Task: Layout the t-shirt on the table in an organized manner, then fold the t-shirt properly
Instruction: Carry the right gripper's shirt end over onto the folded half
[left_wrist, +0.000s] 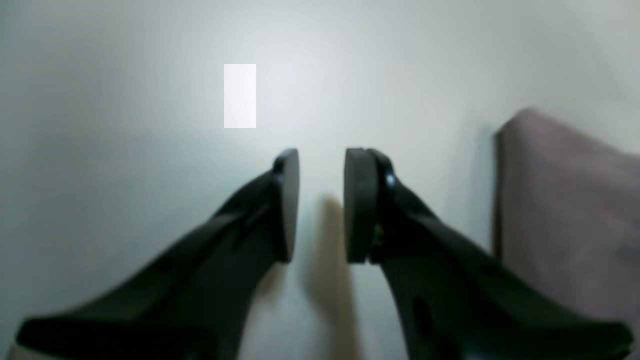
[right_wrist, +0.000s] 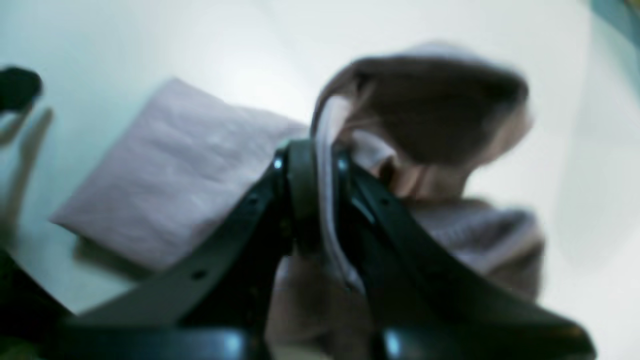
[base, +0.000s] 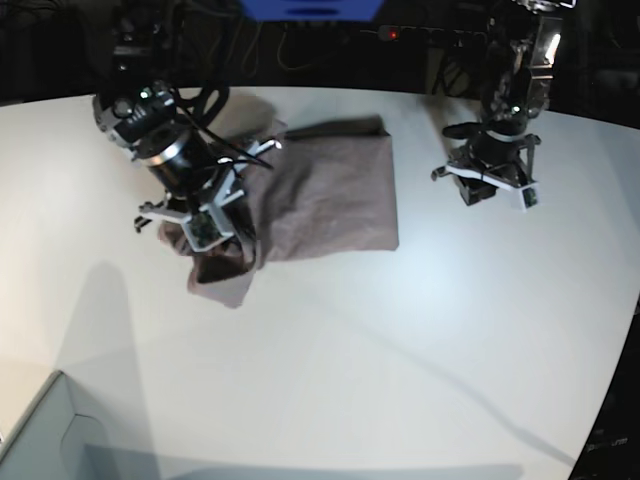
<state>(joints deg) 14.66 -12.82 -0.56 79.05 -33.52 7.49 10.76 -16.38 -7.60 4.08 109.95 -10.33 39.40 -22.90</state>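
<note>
One t-shirt (base: 330, 195), partly folded, on desk (base: 400, 360), left-centre in base view. Right fingers (right_wrist: 320, 200) clamped on lifted hem edge. Left fingers (left_wrist: 320, 205) slightly apart, empty, beside shirt. Cloth soft, light, limp; likely sags, so grip seams or corners.

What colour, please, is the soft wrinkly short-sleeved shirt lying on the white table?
Plain dusty mauve t-shirt, no pattern; clearest in the base view.

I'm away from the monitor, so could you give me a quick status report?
Right gripper shut on t-shirt edge. Left gripper nearly shut, empty, over the table beside the shirt. Nothing in the way.
</note>
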